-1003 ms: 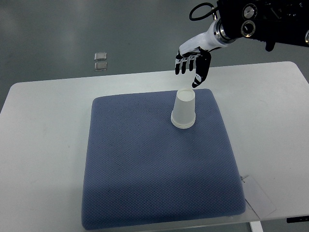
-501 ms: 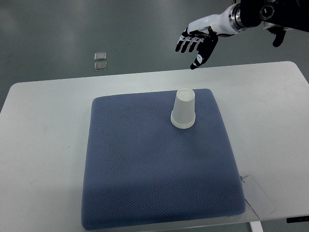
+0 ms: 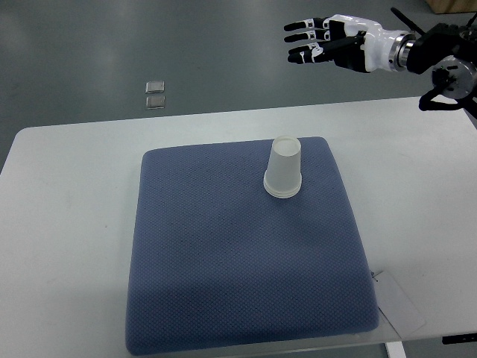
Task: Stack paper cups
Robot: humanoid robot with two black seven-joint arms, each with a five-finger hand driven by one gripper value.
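A stack of white paper cups (image 3: 284, 169) stands upside down on the blue mat (image 3: 238, 253), near the mat's far right corner. My right hand (image 3: 317, 41) hovers high above and behind the table, well clear of the cups, its black-and-white fingers spread flat and holding nothing. Its arm enters from the upper right. The left arm does not show.
The blue mat lies on a white table (image 3: 67, 194). A white card (image 3: 399, 302) rests at the mat's near right corner, by the table edge. Two small clear squares (image 3: 155, 93) lie on the grey floor beyond the table.
My right hand has lifted away from just above the cups, moving up and to the right, and turned from fingers pointing down to fingers stretched out level. The cups have not moved.
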